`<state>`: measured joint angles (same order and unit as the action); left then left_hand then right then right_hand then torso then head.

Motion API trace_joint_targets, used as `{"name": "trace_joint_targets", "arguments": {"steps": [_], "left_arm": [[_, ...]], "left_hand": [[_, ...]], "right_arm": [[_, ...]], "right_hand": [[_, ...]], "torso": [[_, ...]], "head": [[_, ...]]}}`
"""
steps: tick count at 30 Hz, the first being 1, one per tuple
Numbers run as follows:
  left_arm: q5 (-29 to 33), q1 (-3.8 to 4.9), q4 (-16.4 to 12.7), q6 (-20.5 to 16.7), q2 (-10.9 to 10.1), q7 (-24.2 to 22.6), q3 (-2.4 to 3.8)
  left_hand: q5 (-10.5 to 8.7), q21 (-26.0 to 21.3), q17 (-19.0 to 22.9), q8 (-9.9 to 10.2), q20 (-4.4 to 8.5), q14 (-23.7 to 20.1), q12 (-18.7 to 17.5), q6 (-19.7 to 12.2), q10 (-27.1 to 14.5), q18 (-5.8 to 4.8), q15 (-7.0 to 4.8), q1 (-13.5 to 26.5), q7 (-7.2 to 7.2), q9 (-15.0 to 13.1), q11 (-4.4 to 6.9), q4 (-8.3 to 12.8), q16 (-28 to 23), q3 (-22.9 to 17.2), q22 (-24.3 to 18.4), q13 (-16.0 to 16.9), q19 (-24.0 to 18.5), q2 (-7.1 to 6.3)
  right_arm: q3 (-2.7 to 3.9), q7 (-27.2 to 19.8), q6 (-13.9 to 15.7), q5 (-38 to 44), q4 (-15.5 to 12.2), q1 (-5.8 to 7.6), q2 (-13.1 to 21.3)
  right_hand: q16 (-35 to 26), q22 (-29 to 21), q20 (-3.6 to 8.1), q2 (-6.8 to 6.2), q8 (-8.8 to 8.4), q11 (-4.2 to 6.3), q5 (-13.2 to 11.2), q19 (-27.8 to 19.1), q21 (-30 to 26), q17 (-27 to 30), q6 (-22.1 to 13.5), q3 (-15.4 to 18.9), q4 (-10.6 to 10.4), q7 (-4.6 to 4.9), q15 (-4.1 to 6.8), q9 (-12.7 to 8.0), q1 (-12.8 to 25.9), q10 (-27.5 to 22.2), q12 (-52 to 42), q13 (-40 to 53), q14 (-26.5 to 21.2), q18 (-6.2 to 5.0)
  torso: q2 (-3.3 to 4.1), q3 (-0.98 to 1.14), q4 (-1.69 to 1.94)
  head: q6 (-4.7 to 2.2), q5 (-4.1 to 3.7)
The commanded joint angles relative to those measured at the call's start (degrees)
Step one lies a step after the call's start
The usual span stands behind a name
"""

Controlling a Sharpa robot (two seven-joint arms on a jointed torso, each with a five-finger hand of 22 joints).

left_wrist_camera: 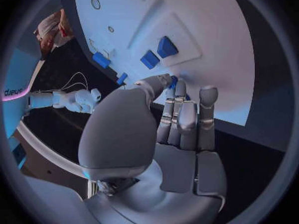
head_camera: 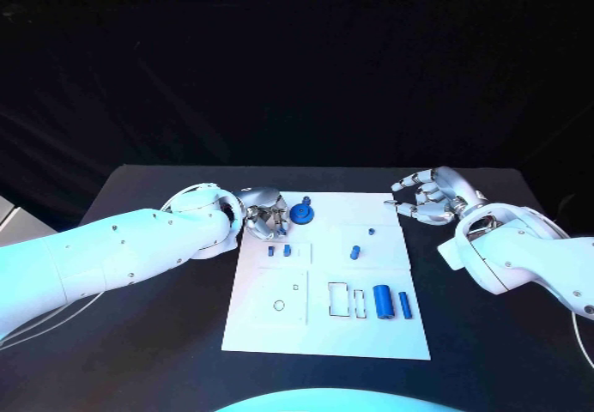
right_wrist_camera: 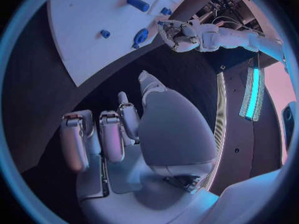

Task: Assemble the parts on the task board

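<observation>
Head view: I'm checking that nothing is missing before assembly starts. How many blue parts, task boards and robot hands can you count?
blue parts: 9
task board: 1
Hands: 2, the left hand and the right hand
Total: 12

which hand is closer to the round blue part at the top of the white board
Left. The left hand sits at the task board's far left corner, right beside the round blue part. The right hand hovers over the black table, off the board's far right edge, clearly farther from it.
</observation>
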<state>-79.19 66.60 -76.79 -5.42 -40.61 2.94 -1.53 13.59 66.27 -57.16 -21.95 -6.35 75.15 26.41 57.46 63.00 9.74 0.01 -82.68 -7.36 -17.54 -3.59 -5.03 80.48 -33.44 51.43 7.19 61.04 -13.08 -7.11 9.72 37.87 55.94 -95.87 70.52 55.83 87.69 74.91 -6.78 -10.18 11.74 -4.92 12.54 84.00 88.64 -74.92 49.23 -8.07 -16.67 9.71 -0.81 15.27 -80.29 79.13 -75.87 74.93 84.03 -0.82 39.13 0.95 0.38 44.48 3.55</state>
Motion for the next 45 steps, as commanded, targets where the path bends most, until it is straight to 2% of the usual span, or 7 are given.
{"name": "trace_joint_targets", "arguments": {"steps": [1,14,21,35,38,42,45], "left_arm": [[0.18,-0.1,0.0,0.0,0.13,-0.52,-0.01],[0.54,-0.19,0.99,1.29,0.87,-0.29,-0.37],[0.48,-0.29,1.3,2.16,1.0,-0.22,-0.58],[0.74,-0.38,0.82,0.61,0.66,-0.92,-0.62],[1.04,-0.39,0.73,-0.24,0.58,-1.19,-0.62],[1.47,-0.4,0.75,-0.76,0.51,-1.18,-0.63],[1.75,-0.4,0.78,-0.65,0.46,-0.95,-0.63]], "left_hand": [[0.02,0.29,-0.08,-0.02,0.02,0.48,-0.37,0.36,0.56,-0.91,-0.02,-0.03,0.01,0.04,0.02,0.33,0.22,-0.1,0.01,0.07,0.28,0.26],[0.04,0.23,0.08,0.16,0.02,0.45,-0.66,0.37,0.62,-0.89,0.0,0.16,-0.03,-0.01,-0.02,0.33,0.24,-0.2,-0.12,0.09,0.19,0.43],[0.03,0.26,0.06,0.17,0.03,0.46,-0.75,0.52,0.75,-0.89,-0.01,0.19,-0.01,-0.07,0.01,0.39,0.27,-0.25,-0.09,0.12,0.2,0.56],[0.0,0.22,0.15,0.34,0.05,0.43,-0.97,0.48,0.84,-0.87,-0.02,0.23,-0.01,-0.1,0.01,0.57,0.28,-0.27,-0.16,0.16,0.13,0.51],[0.0,0.08,0.41,1.37,-0.01,0.28,-1.69,-0.5,0.76,-0.83,0.12,0.56,-0.3,0.06,-0.22,0.89,0.28,-0.36,-0.38,0.22,-0.11,0.25],[0.01,-0.47,1.12,4.63,-0.27,-0.18,-3.08,-4.37,0.61,-0.64,0.37,1.62,-0.9,1.07,-0.43,1.07,0.29,-0.66,-1.08,0.43,-0.81,-0.47],[0.02,-0.82,1.62,5.55,-0.29,-0.48,-3.51,-5.33,0.94,-0.55,0.39,2.21,-1.0,1.38,-0.41,0.94,0.22,-0.72,-1.49,0.56,-1.17,-0.74]], "right_arm": [[0.0,-0.61,-0.07,0.46,-0.02,-0.04,-0.07],[0.0,-0.61,-0.23,0.46,-0.03,-0.04,-0.08],[0.0,-0.6,-0.22,0.46,-0.06,-0.04,-0.03],[0.0,-0.61,-0.15,0.46,-0.09,-0.04,0.05],[0.0,-0.63,-0.14,0.46,-0.1,-0.04,0.06],[0.0,-0.65,-0.12,0.46,-0.11,-0.04,0.06],[0.0,-0.66,-0.1,0.46,-0.11,-0.04,0.06]], "right_hand": [[-0.12,14.48,0.38,0.23,0.08,0.17,0.24,5.32,-0.19,-10.73,-0.29,-0.33,-0.04,-0.01,0.37,-0.05,0.25,-0.03,-0.04,2.32,4.87,0.46],[-0.12,14.48,0.38,0.23,0.08,0.17,0.24,5.32,-0.19,-10.73,-0.29,-0.33,-0.04,-0.01,0.37,-0.05,0.25,-0.03,-0.04,2.32,4.87,0.46],[-0.12,14.48,0.38,0.23,0.08,0.17,0.24,5.32,-0.19,-10.73,-0.29,-0.33,-0.04,-0.01,0.37,-0.05,0.25,-0.03,-0.04,2.32,4.87,0.46],[-0.12,14.48,0.38,0.23,0.08,0.17,0.24,5.32,-0.19,-10.73,-0.29,-0.33,-0.04,-0.01,0.37,-0.05,0.25,-0.03,-0.04,2.32,4.87,0.46],[-0.12,14.48,0.38,0.23,0.08,0.17,0.24,5.32,-0.19,-10.73,-0.29,-0.33,-0.04,-0.01,0.37,-0.05,0.25,-0.03,-0.04,2.32,4.87,0.46],[-0.12,14.48,0.38,0.23,0.08,0.17,0.24,5.32,-0.19,-10.73,-0.29,-0.33,-0.04,-0.01,0.37,-0.05,0.25,-0.03,-0.04,2.32,4.87,0.46],[-0.12,14.48,0.38,0.23,0.08,0.17,0.24,5.32,-0.19,-10.73,-0.29,-0.33,-0.04,-0.01,0.37,-0.05,0.25,-0.03,-0.04,2.32,4.87,0.46]], "torso": [[0.02,0.04,0.02],[0.02,0.05,-0.11],[-0.01,0.05,-0.04],[0.03,0.01,0.02],[0.03,0.01,0.02],[0.02,0.0,-0.02],[0.03,0.03,-0.02]], "head": [[-0.11,0.04],[-0.21,0.09],[-0.14,0.03],[-0.14,0.0],[-0.15,0.0],[-0.19,0.03],[-0.18,0.04]]}}
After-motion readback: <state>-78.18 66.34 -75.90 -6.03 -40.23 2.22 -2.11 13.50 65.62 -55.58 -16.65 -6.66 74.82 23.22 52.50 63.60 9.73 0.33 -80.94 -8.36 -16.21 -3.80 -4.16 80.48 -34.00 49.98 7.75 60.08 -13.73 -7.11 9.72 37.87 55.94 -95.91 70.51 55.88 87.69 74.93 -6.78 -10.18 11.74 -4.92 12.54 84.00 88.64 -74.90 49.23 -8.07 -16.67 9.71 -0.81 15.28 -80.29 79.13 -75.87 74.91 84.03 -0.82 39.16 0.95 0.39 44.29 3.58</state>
